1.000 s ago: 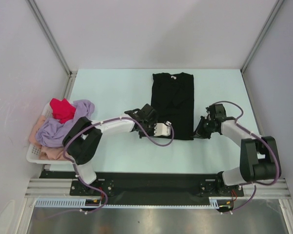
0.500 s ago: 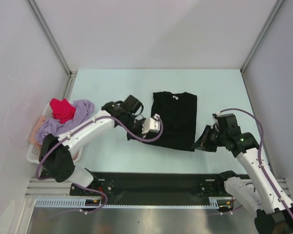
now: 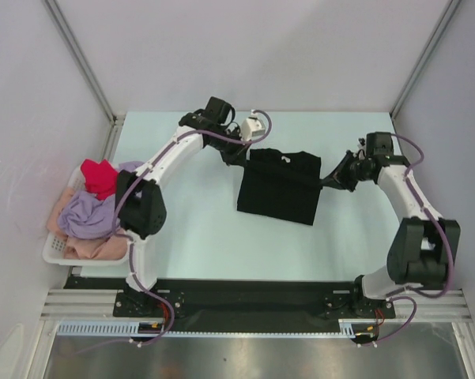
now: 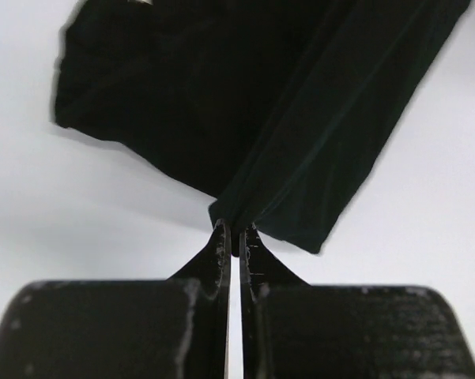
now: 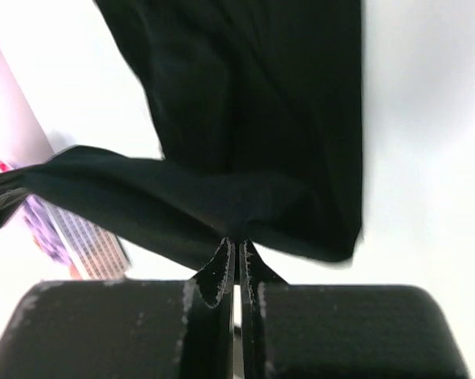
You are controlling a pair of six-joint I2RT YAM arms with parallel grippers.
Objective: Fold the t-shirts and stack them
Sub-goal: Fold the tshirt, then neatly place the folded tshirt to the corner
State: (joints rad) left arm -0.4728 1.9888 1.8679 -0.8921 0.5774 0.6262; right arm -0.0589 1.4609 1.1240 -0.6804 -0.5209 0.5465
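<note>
On the far half of the surface (image 3: 190, 229), toward the middle, I see the black t-shirt (image 3: 278, 189) held between the two arms. The left pincer (image 3: 243, 151) is clenched on the left end of the shirt's hem. In the left wrist view its two fingers (image 4: 219, 246) are pressed together with a corner of black cloth caught at their tips. The right pincer (image 3: 329, 180) grips the right end of the same edge. In the right wrist view its fingers (image 5: 218, 262) are also pressed together on a fold of the cloth. Between the two grips, the hem runs almost straight from left to right. The rest of the shirt shows on both sides of this edge as a rough rectangle. I cannot tell if its near edge lies on the surface or hangs just above it. A small white label (image 3: 284, 158) shows close to the held edge.

At the left edge of the surface stands a white basket (image 3: 54, 251). It holds a red shirt (image 3: 100, 175) on the far side, a lavender shirt (image 3: 87, 212) in the middle, and a pale pink shirt (image 3: 93, 248) below them. These shirts are crumpled, and they are well apart from the black one.
</note>
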